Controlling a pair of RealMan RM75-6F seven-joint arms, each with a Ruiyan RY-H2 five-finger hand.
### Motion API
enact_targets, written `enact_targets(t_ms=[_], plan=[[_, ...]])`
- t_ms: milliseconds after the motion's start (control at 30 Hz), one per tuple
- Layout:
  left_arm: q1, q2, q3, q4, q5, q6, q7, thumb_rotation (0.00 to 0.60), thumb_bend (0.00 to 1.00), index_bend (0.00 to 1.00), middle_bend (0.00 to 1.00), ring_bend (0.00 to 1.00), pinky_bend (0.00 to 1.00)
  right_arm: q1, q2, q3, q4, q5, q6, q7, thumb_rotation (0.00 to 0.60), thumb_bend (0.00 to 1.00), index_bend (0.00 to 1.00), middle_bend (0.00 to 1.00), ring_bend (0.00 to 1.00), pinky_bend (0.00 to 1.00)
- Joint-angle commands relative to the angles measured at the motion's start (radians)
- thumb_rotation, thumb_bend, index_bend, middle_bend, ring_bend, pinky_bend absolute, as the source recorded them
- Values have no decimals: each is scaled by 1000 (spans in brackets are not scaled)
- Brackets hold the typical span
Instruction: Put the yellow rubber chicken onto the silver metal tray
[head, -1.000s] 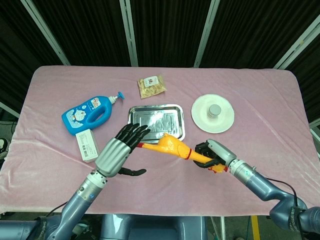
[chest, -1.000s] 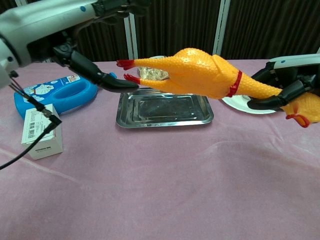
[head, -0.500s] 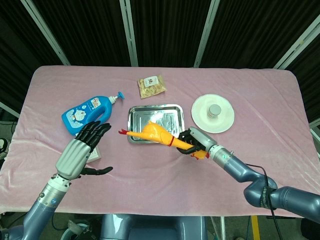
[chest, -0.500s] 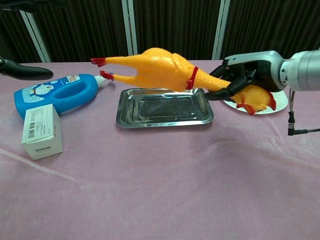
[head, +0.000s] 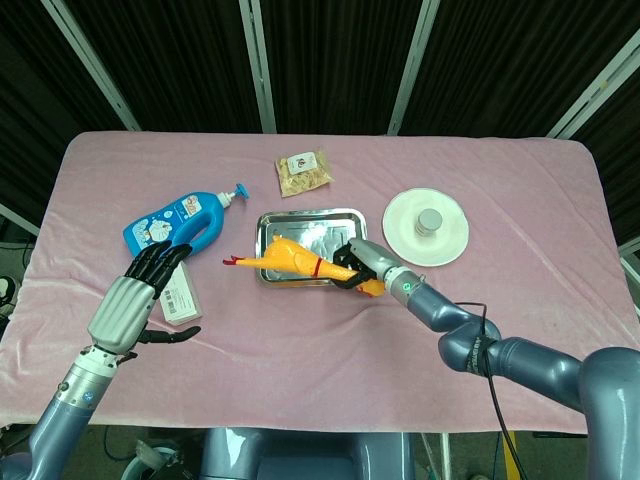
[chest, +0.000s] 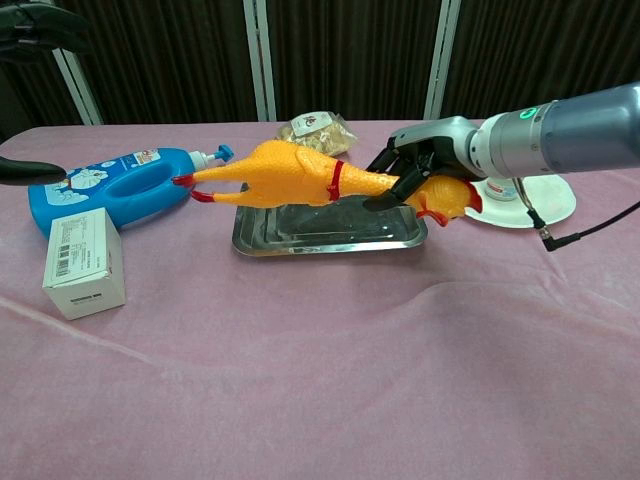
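Observation:
My right hand (head: 362, 262) (chest: 420, 162) grips the yellow rubber chicken (head: 288, 260) (chest: 290, 176) by its neck. The chicken hangs lengthwise just above the silver metal tray (head: 340, 228) (chest: 330, 235), its red feet poking out past the tray's left edge and its head near the tray's right end. Whether its body touches the tray I cannot tell. My left hand (head: 128, 305) hovers open, fingers spread, at the front left over the white box; in the chest view its dark thumb (chest: 30, 172) shows at the left edge and its other fingers at the top left.
A blue pump bottle (head: 176, 228) (chest: 110, 186) lies left of the tray, with a white box (head: 182, 300) (chest: 84, 262) in front of it. A snack bag (head: 303, 171) (chest: 314, 127) lies behind the tray. A white plate (head: 426, 226) (chest: 535, 200) with a small cylinder sits to the right.
My right hand has carried the chicken further away and left, lowering it from in front of the tray to just over it. My left hand has drawn back to the front left.

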Motion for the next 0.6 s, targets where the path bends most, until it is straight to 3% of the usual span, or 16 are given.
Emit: enact_targets(t_ms=[33,433,600], plan=[[2,-6,-4,13,-10,-10,-10,600,4,51,73,0,61,44,-44,2,78,61,-44,-51,600,467,1000,796,817,984],[-1,-24,-17,38,-45,-51,-16,600,4,44,69,0,61,102,-98,6,213,168,-107,-126,600,467,1000,796,808,982],[1,-27,-21,38,-57,-61,-9,600,4,39,66,0,61,114,-119,7,240,192,-117,-149,600,467,958,791,757,931]])
